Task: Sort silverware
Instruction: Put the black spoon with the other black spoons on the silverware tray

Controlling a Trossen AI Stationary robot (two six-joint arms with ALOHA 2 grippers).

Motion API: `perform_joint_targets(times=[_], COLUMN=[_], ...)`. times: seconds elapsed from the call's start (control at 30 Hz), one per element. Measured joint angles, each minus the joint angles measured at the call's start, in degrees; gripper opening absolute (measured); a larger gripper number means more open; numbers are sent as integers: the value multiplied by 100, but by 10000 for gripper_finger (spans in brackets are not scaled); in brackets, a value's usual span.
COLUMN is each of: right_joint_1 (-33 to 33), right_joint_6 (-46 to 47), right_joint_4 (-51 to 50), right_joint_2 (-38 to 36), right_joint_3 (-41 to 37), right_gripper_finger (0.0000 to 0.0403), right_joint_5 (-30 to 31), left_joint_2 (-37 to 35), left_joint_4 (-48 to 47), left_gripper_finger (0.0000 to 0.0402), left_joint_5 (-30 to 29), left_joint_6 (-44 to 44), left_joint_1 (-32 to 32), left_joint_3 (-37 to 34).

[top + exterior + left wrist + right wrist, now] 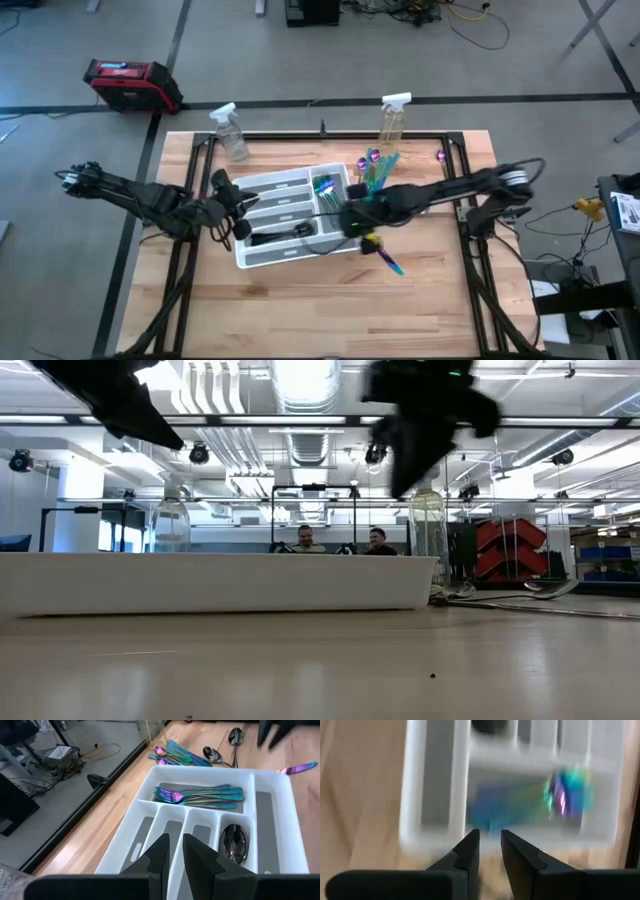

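Note:
A white divided tray (262,190) lies mid-table. Its crosswise compartment holds iridescent teal-and-magenta forks (200,796), and a dark spoon (233,842) lies in one long compartment. More silverware (375,170) lies loose on the wood beyond the tray's far right corner. One iridescent piece (387,258) lies near the tray's right near corner. My left gripper (175,842) hovers over the tray's left end (235,205), open by a narrow gap, with nothing between its fingers. My right gripper (490,837) hangs above the tray's right edge (350,215), pointing down, narrowly open and holding nothing.
Two clear spray bottles (230,130) (393,120) stand at the table's far side. A small purple item (440,155) lies at the far right. Bare wood stretches along the near edge. In the low view, people (340,542) sit in the room beyond the tray's wall (220,580).

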Motion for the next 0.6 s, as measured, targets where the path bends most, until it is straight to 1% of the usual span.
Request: perform_joint_targets(times=[0.1,0.23,0.3,0.37,0.5,0.57,0.6], right_joint_1=[-194,-556,-753,-914,-1252,-1404,-1485], right_joint_6=[-268,-1142,-1514,-1615,-1479,-1379,-1356], right_joint_4=[-228,-89,150,342,-50,-49,41], right_joint_2=[-687,-1273,-1352,-1350,-1263,-1271,-1271], right_joint_3=[-826,-1798,-2187,-2476,-2768,-2934,-2997], right_gripper_finger=[68,81,89,97,112,117,118], right_joint_5=[20,7,13,25,-5,-52,-167], left_joint_2=[299,688,861,1020,1242,1338,1370], left_joint_4=[284,761,954,1116,1170,1170,1171], left_gripper_finger=[39,39,39,39,39,39,39], left_joint_5=[2,1,-1,3,1,1,3], left_joint_6=[-32,29,64,41,-161,-294,-329], left_joint_1=[0,0,0,0,0,0,0], left_joint_3=[0,0,0,0,0,0,0])
